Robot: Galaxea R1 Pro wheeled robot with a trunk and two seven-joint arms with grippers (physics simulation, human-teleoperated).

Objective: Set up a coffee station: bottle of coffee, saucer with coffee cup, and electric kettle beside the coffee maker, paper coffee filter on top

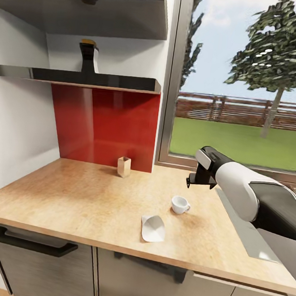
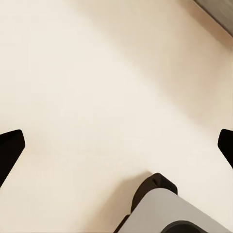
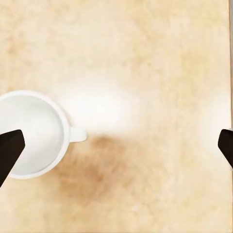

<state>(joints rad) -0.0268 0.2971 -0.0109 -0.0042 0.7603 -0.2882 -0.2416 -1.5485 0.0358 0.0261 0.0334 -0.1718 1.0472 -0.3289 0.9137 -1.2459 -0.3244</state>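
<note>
White coffee cup [image 1: 180, 204] upright on countertop [image 1: 70, 194]; paper filter [image 1: 152, 228] nearby; bottle [image 1: 89, 56] on shelf [image 1: 118, 82]

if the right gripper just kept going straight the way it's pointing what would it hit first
Probably bare kitchen countertop: the open right gripper points down at it, with the coffee cup off to one side, under one fingertip. Depth is hard to judge.

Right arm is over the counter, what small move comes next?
Probably shift the right gripper sideways over the cup, then descend. Its jaws are open, and in the right wrist view the cup sits upright on the countertop off to one side, not centred between them.
</note>
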